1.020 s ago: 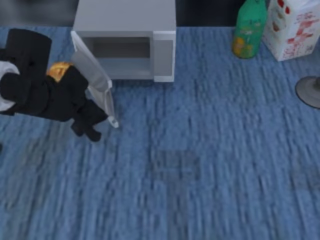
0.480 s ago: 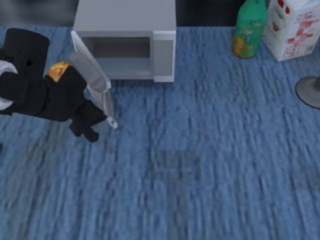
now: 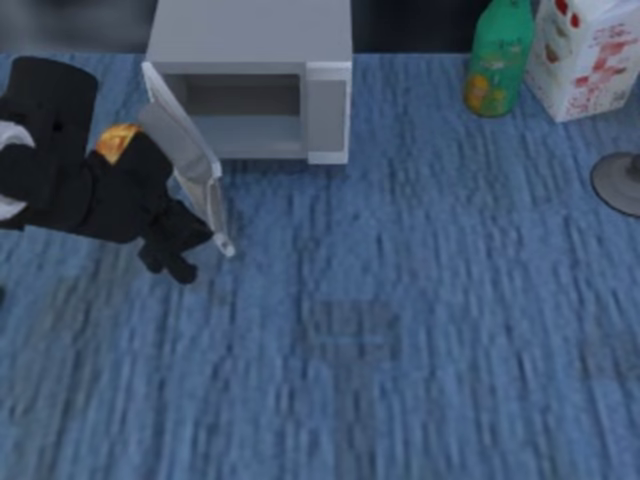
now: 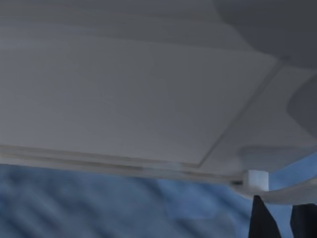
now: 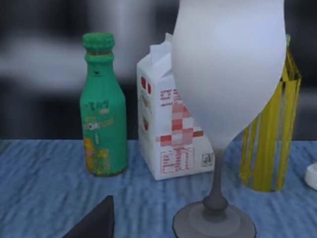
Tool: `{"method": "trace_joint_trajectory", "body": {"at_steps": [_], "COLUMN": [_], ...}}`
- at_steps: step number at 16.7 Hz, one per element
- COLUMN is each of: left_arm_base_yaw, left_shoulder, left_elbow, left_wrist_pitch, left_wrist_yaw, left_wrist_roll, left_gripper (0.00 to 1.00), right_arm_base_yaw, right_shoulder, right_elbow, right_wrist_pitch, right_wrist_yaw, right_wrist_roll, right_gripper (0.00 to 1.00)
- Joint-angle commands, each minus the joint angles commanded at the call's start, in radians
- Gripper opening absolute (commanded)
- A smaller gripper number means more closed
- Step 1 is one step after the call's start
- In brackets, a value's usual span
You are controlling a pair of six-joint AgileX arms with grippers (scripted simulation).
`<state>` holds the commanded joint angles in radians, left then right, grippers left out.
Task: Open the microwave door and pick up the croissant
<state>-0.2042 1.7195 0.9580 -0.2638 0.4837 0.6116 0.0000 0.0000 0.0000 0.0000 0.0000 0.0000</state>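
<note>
Blue surface [image 3: 400, 330]: my left end effector [image 3: 178, 248], grip state unclear, has barely moved beside the wide-open microwave door [image 3: 190, 170]; croissant [image 3: 117, 141] comes next.

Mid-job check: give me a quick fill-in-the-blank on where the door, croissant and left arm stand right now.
1. The microwave door stands ____.
2. The microwave cavity looks ____.
3. The croissant peeks out behind the ____ arm, at the table's left.
4. The left gripper sits by the door's ____ edge.

Missing words: open; empty; left; free
</note>
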Motion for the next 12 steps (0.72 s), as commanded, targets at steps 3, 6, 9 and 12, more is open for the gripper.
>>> {"method": "trace_joint_trajectory", "body": {"at_steps": [3,6,9,12], "left_arm_base_yaw": [0.0,0.0,0.0,0.002], "left_shoulder": [0.0,0.0,0.0,0.003], "left_elbow": [0.0,0.0,0.0,-0.003], "left_wrist_pitch": [0.0,0.0,0.0,-0.012], "left_wrist_yaw": [0.0,0.0,0.0,0.011], "left_wrist_roll": [0.0,0.0,0.0,0.013], "left_gripper": [0.0,0.0,0.0,0.0], "right_arm_base_yaw": [0.0,0.0,0.0,0.0], "right_shoulder": [0.0,0.0,0.0,0.0], "right_elbow": [0.0,0.0,0.0,0.0], "right_wrist_pitch": [0.0,0.0,0.0,0.0], "right_wrist_yaw": [0.0,0.0,0.0,0.0], "right_wrist_roll": [0.0,0.0,0.0,0.0], "right_gripper": [1.0,1.0,1.0,1.0]}}
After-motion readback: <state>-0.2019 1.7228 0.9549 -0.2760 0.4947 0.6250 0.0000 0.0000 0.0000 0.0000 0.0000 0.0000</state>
